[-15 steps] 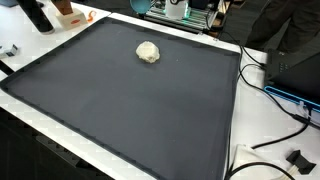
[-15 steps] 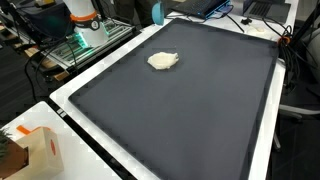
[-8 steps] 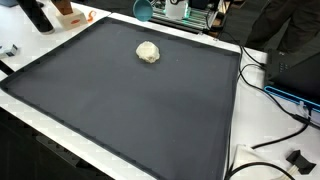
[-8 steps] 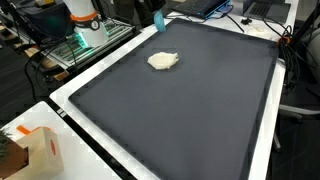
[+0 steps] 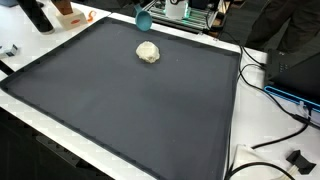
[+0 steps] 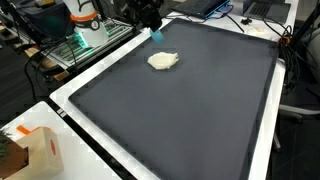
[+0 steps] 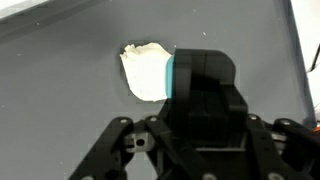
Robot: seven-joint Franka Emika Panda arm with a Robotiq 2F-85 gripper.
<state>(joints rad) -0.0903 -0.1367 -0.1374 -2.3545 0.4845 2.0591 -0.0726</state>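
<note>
A cream-coloured crumpled lump [image 5: 148, 52] [image 6: 163, 61] lies on the far part of a large dark mat [image 5: 130, 110] [image 6: 190, 110]. My gripper [image 6: 151, 20] hangs over the mat's far edge, just behind the lump, shut on a small teal object [image 5: 144, 18] [image 6: 157, 33]. In the wrist view my gripper [image 7: 205, 72] fills the middle as a black block with a teal edge [image 7: 170, 75]. The lump [image 7: 145, 72] shows just to its left, partly hidden behind it. The teal object looks round.
A white table rim surrounds the mat. An orange-and-white box [image 6: 35, 150] stands at one corner, a black bottle [image 5: 38, 14] and orange item [image 5: 68, 14] beside it. Cables [image 5: 270, 80] and a black plug [image 5: 298, 158] lie beside the mat. Equipment racks stand behind.
My gripper with the teal object has come down and forward from the far edge toward the lump. The lump has stayed in place.
</note>
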